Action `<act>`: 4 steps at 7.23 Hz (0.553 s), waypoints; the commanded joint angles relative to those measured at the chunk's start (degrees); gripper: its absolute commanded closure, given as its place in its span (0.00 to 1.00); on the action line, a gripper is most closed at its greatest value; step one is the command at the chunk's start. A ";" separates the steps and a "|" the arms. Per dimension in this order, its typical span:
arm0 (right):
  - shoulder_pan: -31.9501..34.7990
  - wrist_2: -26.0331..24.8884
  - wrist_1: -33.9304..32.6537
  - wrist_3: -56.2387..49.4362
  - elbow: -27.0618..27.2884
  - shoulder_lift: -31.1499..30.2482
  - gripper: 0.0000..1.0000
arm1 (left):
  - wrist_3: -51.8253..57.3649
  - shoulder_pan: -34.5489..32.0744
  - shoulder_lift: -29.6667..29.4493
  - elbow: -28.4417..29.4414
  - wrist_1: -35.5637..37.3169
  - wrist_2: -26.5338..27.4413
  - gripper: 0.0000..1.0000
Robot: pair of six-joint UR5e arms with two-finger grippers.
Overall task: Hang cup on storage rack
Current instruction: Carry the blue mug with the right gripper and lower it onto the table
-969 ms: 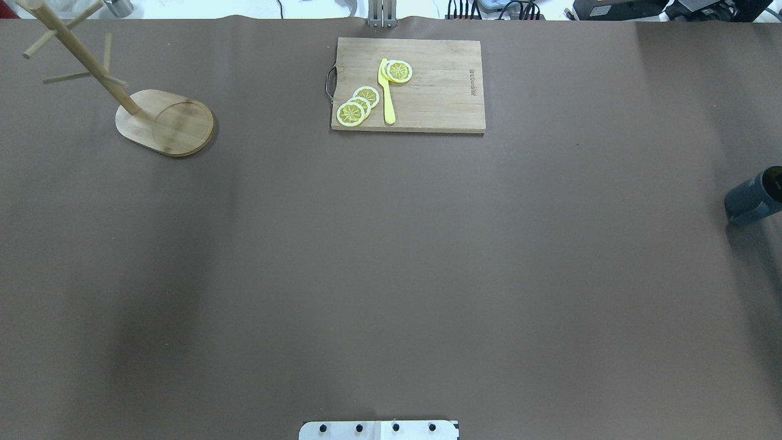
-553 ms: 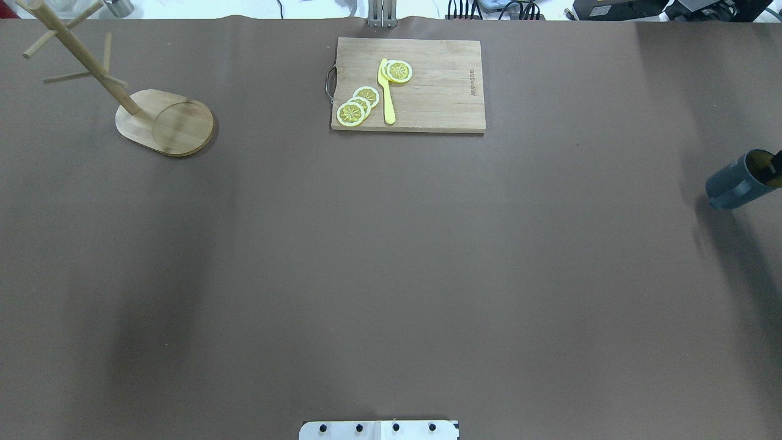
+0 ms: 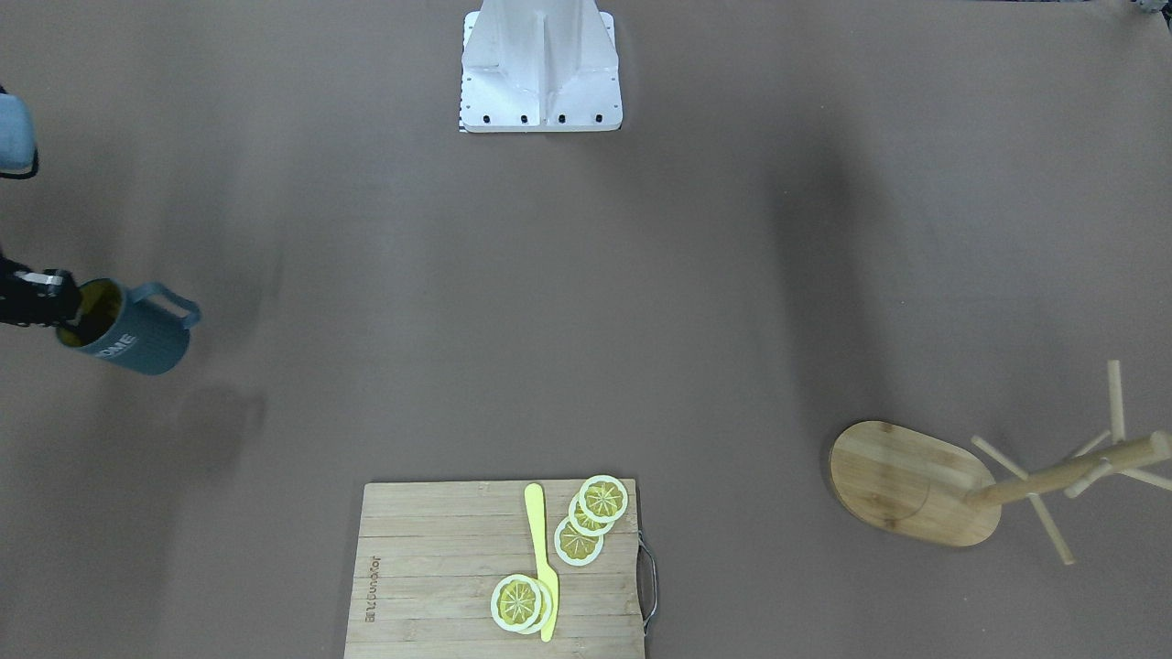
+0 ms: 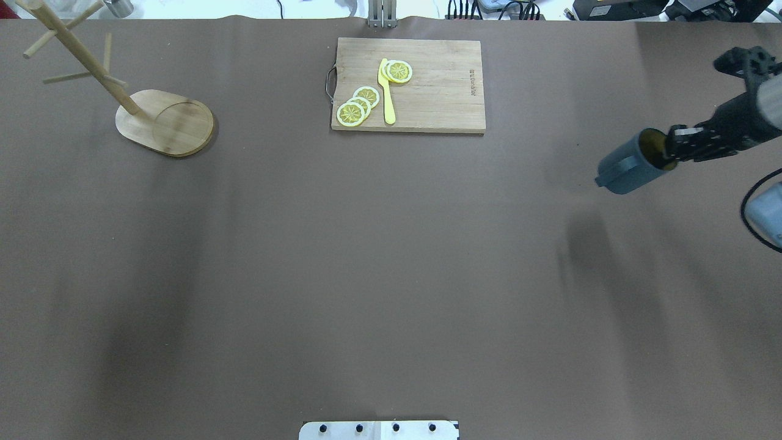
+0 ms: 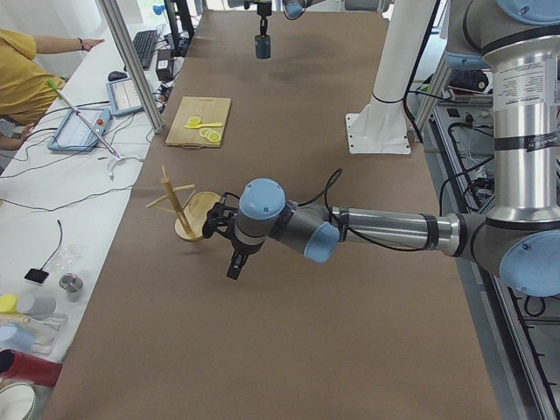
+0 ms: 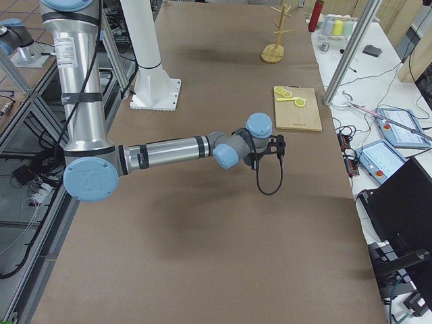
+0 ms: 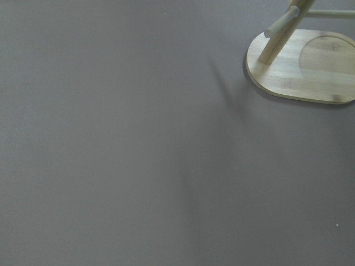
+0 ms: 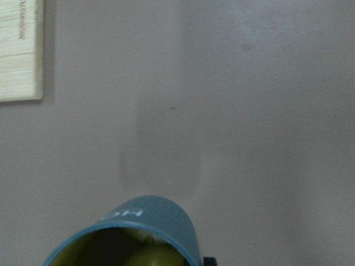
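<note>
The slate-blue cup point(image 4: 629, 168) with "HOME" lettering hangs tilted above the table at the right; it also shows in the front view point(image 3: 133, 331) and in the right wrist view point(image 8: 150, 221). My right gripper point(image 4: 672, 146) is shut on its rim, one finger inside the yellow-green interior. The bamboo storage rack point(image 4: 165, 122) stands at the far left, far from the cup; its base also shows in the left wrist view point(image 7: 302, 72). My left gripper point(image 5: 233, 271) shows only in the exterior left view, hovering near the rack's base. I cannot tell whether it is open or shut.
A bamboo cutting board point(image 4: 408, 84) with lemon slices point(image 4: 357, 105) and a yellow knife point(image 4: 386, 91) lies at the far middle of the table. The robot's white base point(image 3: 540, 64) stands at the near edge.
My right gripper has carried the cup leftward from the table's right edge further into view and a little farther from the robot. The rack and the board have not moved.
</note>
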 commanded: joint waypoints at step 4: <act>-30.47 -29.51 -11.77 32.93 1.84 27.08 1.00 | -0.10 0.01 -0.19 1.15 -0.25 0.00 0.02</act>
